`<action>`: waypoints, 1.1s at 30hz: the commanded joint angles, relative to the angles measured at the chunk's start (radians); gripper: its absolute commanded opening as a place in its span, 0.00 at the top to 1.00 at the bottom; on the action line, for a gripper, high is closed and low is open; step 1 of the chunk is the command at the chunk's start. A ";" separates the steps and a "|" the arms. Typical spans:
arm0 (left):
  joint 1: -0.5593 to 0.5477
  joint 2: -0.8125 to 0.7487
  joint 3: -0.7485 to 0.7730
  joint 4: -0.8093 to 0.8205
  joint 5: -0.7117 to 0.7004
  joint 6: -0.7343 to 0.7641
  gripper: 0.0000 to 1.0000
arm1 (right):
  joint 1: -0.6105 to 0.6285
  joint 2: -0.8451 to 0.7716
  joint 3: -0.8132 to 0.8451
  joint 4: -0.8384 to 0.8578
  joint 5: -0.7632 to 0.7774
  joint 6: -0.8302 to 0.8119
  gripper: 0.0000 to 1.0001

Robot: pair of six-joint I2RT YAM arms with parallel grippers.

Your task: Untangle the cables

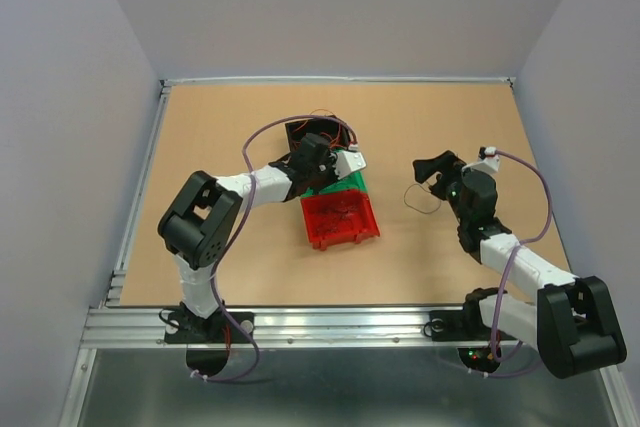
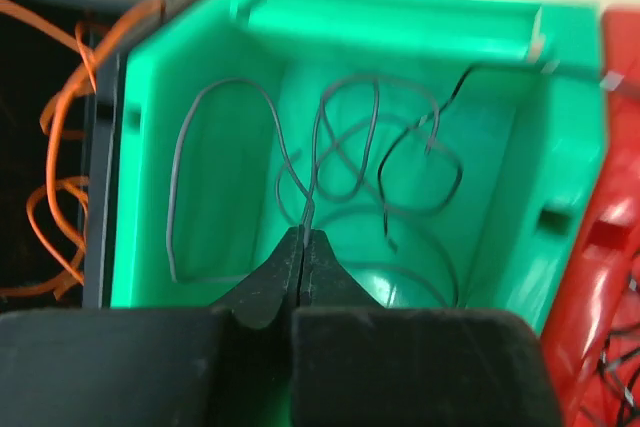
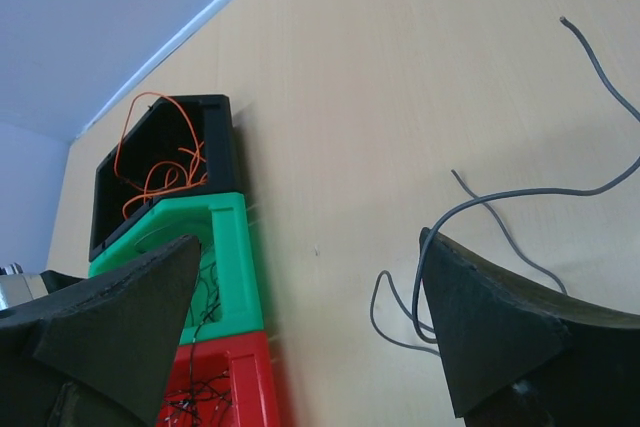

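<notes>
The cables are thin wires sorted by colour. Grey cables [image 2: 345, 147] loop inside the green bin [image 2: 560, 147]. My left gripper [image 2: 303, 235] is shut on one grey strand at the bin's near wall; from above, the left gripper [image 1: 338, 172] hangs over the green bin [image 1: 345, 188]. Orange cables [image 2: 60, 127] lie in the black bin [image 2: 100, 197]. Thin black cables [image 3: 200, 397] sit in the red bin [image 3: 245, 387]. A loose grey cable [image 3: 520, 192] lies on the table beside my right gripper [image 3: 310, 242], which is open and empty. The top view shows the right gripper [image 1: 432, 172] just above that grey cable [image 1: 422, 199].
Black bin [image 1: 310, 132], green bin and red bin [image 1: 340, 219] stand in a row at the table's middle. Grey walls close off the back and both sides of the wooden table [image 1: 220, 137].
</notes>
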 commanded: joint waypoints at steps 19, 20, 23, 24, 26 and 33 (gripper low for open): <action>0.041 -0.521 -0.056 -0.070 0.257 -0.042 0.21 | 0.054 -0.063 0.159 -0.092 -0.214 -0.076 0.99; 0.038 -0.528 -0.047 -0.070 0.285 -0.045 0.20 | 0.052 -0.069 0.157 -0.063 -0.247 -0.079 0.99; -0.009 -0.519 -0.004 -0.050 0.343 -0.056 0.19 | 0.055 -0.077 0.189 -0.138 -0.263 -0.098 0.83; -0.025 -0.490 0.019 -0.032 0.340 -0.059 0.19 | 0.055 -0.070 0.209 -0.195 -0.174 -0.107 0.64; -0.078 -0.432 0.027 0.020 0.304 -0.066 0.19 | 0.055 -0.040 0.229 -0.289 -0.004 -0.081 0.19; -0.121 -0.478 -0.261 0.380 0.190 -0.125 0.20 | 0.055 0.115 0.302 -0.553 0.399 0.143 0.00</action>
